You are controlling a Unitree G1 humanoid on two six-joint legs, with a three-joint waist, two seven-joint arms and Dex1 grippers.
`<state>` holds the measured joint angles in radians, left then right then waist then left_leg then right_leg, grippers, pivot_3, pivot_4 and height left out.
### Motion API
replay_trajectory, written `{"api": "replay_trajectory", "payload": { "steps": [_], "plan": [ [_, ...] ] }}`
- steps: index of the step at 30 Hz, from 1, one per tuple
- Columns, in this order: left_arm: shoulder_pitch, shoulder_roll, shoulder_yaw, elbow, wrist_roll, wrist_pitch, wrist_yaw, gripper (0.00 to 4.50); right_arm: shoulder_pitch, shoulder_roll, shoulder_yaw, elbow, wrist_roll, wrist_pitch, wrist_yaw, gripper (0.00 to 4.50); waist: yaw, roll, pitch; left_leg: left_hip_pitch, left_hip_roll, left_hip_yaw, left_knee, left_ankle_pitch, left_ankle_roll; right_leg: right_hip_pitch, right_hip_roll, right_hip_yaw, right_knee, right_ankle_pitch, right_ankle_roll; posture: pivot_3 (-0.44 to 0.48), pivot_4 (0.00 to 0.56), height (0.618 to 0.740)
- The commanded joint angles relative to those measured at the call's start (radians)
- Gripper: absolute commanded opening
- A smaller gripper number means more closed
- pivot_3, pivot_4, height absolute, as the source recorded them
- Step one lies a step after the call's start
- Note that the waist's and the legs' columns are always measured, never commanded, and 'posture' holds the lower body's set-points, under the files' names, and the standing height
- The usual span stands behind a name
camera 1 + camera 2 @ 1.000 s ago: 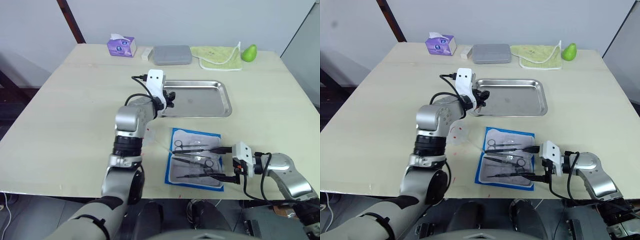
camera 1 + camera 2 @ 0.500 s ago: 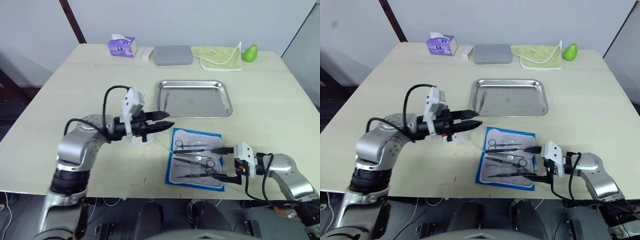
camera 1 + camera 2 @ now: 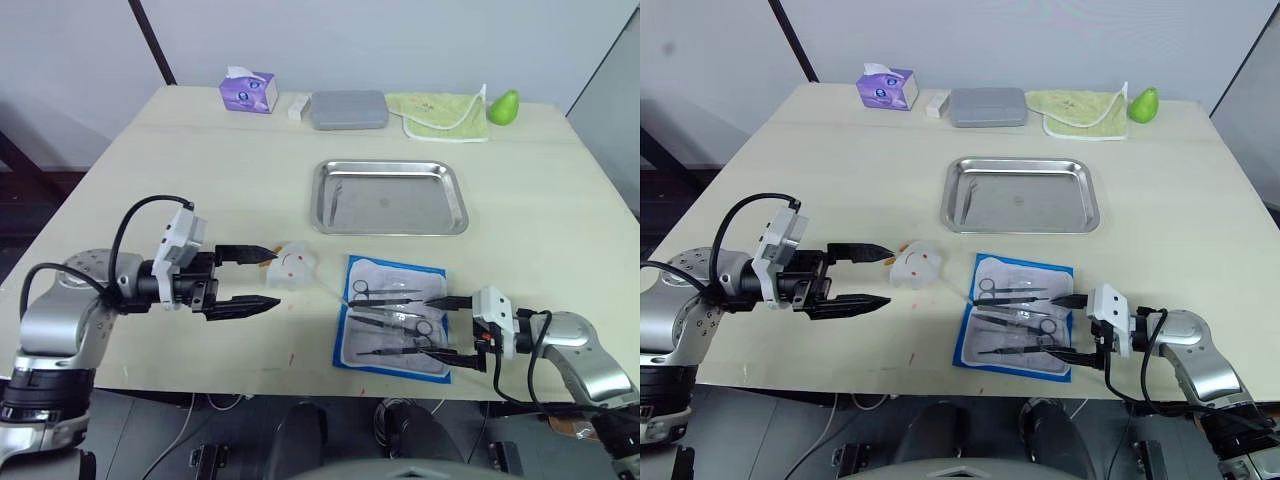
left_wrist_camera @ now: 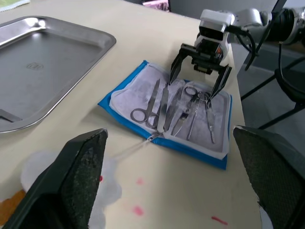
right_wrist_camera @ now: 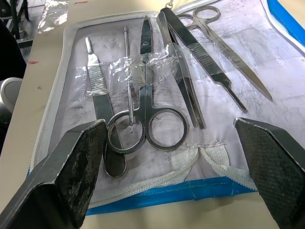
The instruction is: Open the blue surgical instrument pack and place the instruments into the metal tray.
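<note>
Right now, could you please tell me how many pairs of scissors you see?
2, both in the open blue pack: one pair with its rings nearest the right gripper, the other at the pack's far side, rings away. None looks hidden.

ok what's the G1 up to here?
It is unpacking a surgical kit. The blue surgical instrument pack lies open near the table's front edge, with the instruments on its clear inner face. The right gripper is open, straddling the pack's near end, gripping nothing yet. The left gripper is open, off to the left beside a crumpled white scrap. The metal tray holds one thin item by its left rim.
</note>
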<state>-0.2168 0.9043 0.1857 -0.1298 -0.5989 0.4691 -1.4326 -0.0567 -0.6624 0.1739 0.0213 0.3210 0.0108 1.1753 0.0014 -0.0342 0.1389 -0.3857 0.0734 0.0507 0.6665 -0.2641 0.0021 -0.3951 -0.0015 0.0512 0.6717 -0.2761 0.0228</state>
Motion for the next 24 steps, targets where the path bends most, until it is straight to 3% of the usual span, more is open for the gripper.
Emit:
{"api": "replay_trajectory", "payload": {
  "steps": [1,8,14,24],
  "plan": [
    [-0.050,-0.004,-0.050,-0.038,0.040,-0.041,0.024,4.46,0.037,-0.007,0.027,0.082,-0.048,0.030,0.005,4.50,0.003,0.000,0.000,0.000,0.000,0.000,0.000,0.000,0.000,0.000,0.000,0.000,0.000,0.000,0.000,0.000,0.150,0.738],
    [-0.198,-0.060,-0.227,-0.043,0.130,0.010,0.105,4.46,0.040,-0.001,0.023,0.074,-0.053,0.032,-0.008,4.50,0.010,-0.001,0.000,0.000,0.000,0.004,0.000,0.000,0.000,0.000,0.002,0.001,0.000,0.002,-0.002,0.000,0.150,0.738],
    [-0.316,-0.166,-0.369,-0.013,0.208,0.012,0.162,1.95,0.045,0.005,0.025,0.065,-0.061,0.038,-0.026,4.50,0.010,-0.001,0.000,0.000,0.000,0.007,0.000,0.000,0.000,0.000,0.002,0.002,0.000,0.002,-0.002,0.000,0.150,0.738],
    [-0.394,-0.323,-0.543,0.122,0.392,-0.079,0.240,1.95,0.055,0.010,0.021,0.054,-0.062,0.044,-0.042,4.50,0.007,-0.002,0.000,0.000,0.000,0.007,0.001,0.000,0.000,0.000,0.004,0.003,0.001,0.003,-0.001,0.000,0.150,0.738]
  ]
}}
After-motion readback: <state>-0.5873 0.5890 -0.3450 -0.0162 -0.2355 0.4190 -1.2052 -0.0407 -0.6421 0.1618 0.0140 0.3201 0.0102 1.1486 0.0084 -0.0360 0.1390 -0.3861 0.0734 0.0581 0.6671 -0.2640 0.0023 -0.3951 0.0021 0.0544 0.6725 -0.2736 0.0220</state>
